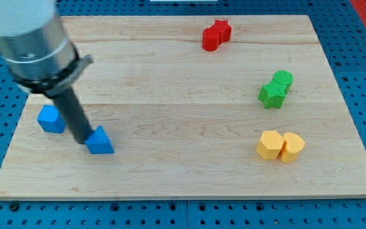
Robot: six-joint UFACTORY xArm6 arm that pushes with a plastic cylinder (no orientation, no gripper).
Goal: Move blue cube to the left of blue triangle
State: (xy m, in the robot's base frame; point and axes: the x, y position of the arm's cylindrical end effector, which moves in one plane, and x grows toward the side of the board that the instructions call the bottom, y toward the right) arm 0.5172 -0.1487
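The blue cube point(51, 119) lies near the board's left edge. The blue triangle point(100, 140) lies just to its right and a little lower. My tip point(82, 140) rests on the board between them, touching the triangle's left side and about a tip's width right of the cube. The dark rod rises up-left to the grey arm body at the view's top left.
Two red blocks point(216, 34), one a star, sit at the top centre. Two green blocks point(276, 88) sit at the right. Two yellow blocks point(279, 145) sit at the lower right. The wooden board point(183, 172) lies on a blue perforated table.
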